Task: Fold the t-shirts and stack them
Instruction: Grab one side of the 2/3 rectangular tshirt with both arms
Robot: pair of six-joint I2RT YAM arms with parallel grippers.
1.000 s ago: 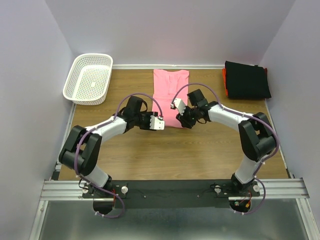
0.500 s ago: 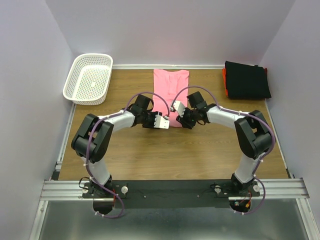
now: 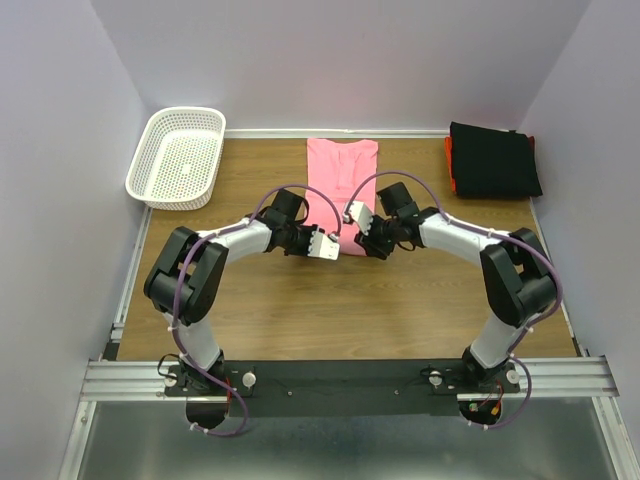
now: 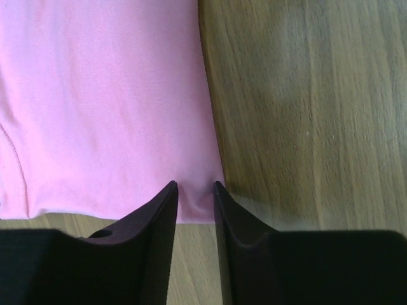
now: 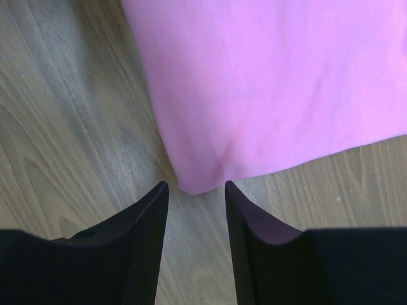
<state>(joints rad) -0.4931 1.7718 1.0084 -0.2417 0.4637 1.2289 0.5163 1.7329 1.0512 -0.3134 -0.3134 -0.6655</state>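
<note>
A pink t-shirt (image 3: 340, 175), folded into a long strip, lies at the middle back of the wooden table. My left gripper (image 3: 332, 247) is at its near left corner. In the left wrist view the jaws (image 4: 196, 187) stand narrowly apart around that corner of the pink t-shirt (image 4: 108, 95), with puckered cloth between the tips. My right gripper (image 3: 363, 246) is at the near right corner. In the right wrist view its jaws (image 5: 195, 185) are open, with the corner of the shirt (image 5: 273, 82) just at the tips. A folded black t-shirt (image 3: 493, 160) lies on an orange one at the back right.
A white plastic basket (image 3: 185, 111) stands at the back left corner. Walls close the table at the back and both sides. Bare wood (image 3: 330, 310) lies between the shirt and the arm bases.
My left gripper has moved down onto the shirt's near left corner. My right gripper has shifted slightly at the near right corner. The shirt has not moved.
</note>
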